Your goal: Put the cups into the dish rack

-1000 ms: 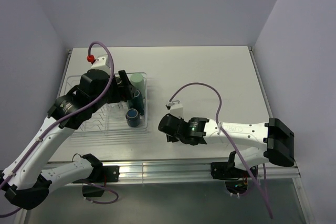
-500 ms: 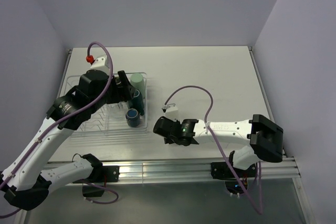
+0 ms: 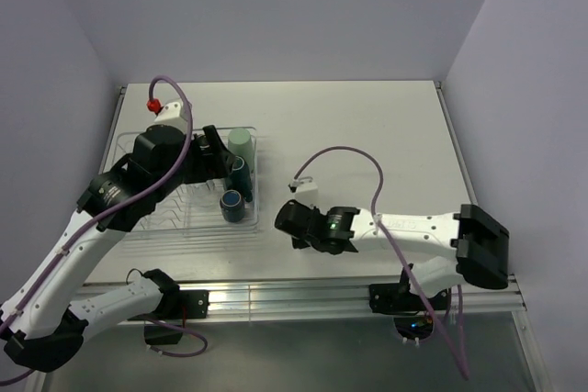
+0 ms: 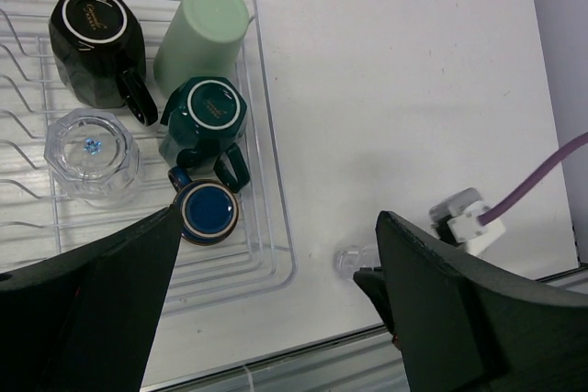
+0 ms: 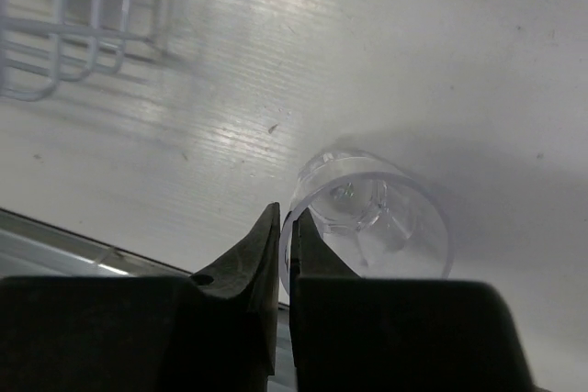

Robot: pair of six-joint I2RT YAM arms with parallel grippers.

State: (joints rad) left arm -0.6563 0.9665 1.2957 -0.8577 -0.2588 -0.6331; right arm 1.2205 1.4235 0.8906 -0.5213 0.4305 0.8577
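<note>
The clear dish rack (image 4: 276, 199) holds a black mug (image 4: 92, 29), a mint green tumbler (image 4: 202, 29), a dark green mug (image 4: 204, 117), a navy mug (image 4: 207, 211) and a clear tumbler (image 4: 92, 149). My left gripper (image 4: 276, 227) is open and empty, high above the rack's right edge (image 3: 197, 225). A second clear tumbler (image 5: 377, 218) lies tilted low over the table just right of the rack; it also shows in the left wrist view (image 4: 354, 259). My right gripper (image 5: 285, 218) is shut on its rim wall, one finger inside and one outside. In the top view my right gripper (image 3: 292, 227) hides this tumbler.
The rack's near right corner (image 5: 55, 52) is a short way left of the held tumbler. A metal rail (image 3: 303, 296) runs along the table's near edge just on the near side of my right gripper. A purple cable (image 3: 344, 153) loops over the right arm.
My right arm shifted a little left and then back right, its gripper staying near the rack's near right corner. My left arm drew slightly back over the rack.
</note>
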